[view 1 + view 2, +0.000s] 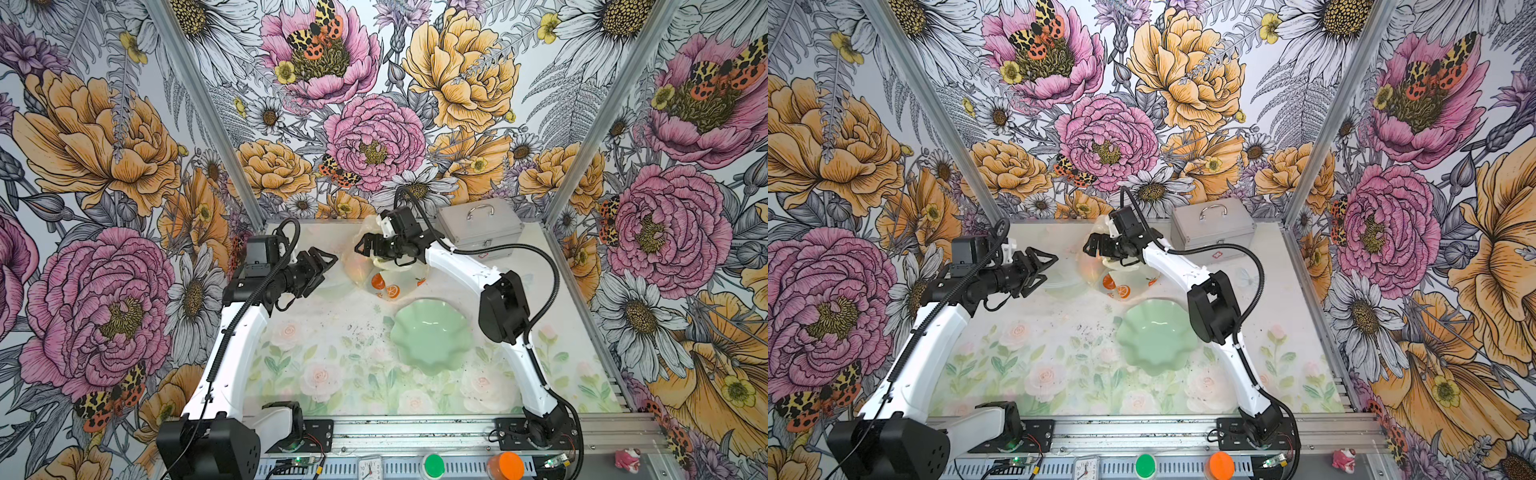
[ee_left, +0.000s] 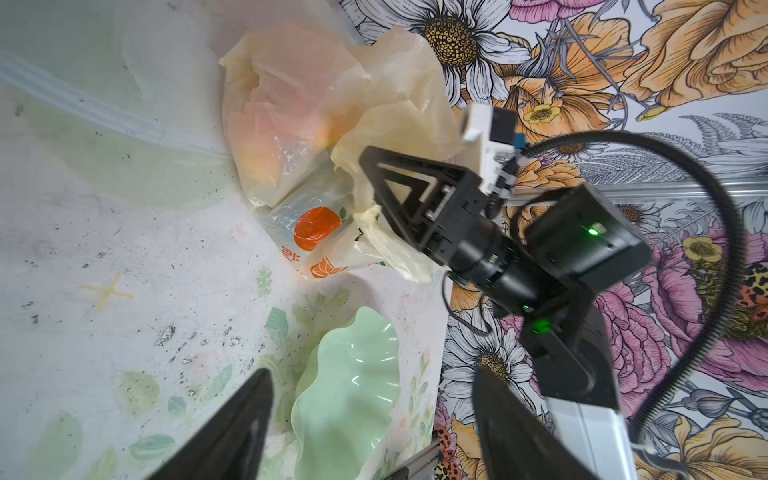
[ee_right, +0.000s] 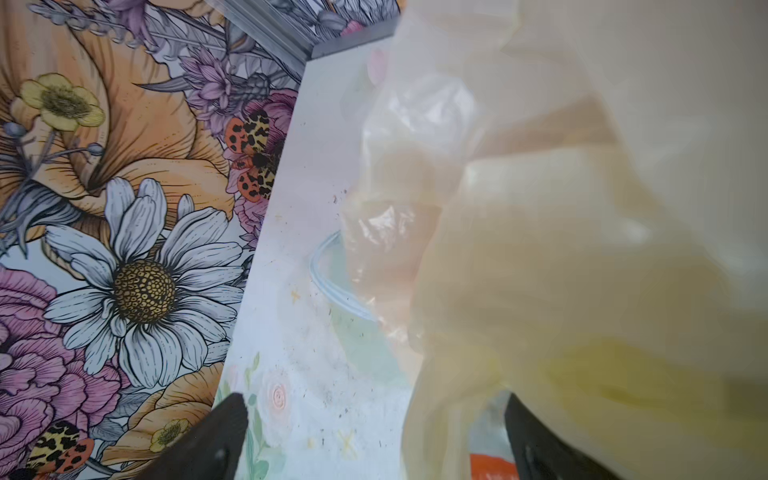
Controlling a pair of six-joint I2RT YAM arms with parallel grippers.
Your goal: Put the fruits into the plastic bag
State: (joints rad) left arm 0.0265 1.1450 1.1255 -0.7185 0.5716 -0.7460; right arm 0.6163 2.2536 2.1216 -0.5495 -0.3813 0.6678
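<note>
**Dish** (image 1: pixel 432 338): pale green, scalloped, empty. No fruit lies in it or on the table (image 1: pixel 324 332) around it in both top views.

**Bag** (image 1: pixel 388 284): just beyond the dish's far rim, slumped and crumpled, orange prints facing the dish.

**Fruits** (image 2: pixel 266 153): seen only as orange-pink blurs through the bag's film. Kinds and count cannot be told. Judged all bagged.

**Progress**: loading looks finished. At most, what is left is backing the grippers off and leaving the bag settled.

**Left gripper** (image 1: pixel 330 270): beyond the dish and to its left, near the bag but apart from it. Jaws spread wide, empty.

**Right gripper** (image 1: pixel 360 246): beyond the dish, over the bag's far part. Jaws spread wide. Loose film drapes against one finger (image 2: pixel 399 187) and hangs between the jaws, and nothing looks pinched.

**Case** (image 1: pixel 480 226): beyond the dish to its right, closed.
</note>
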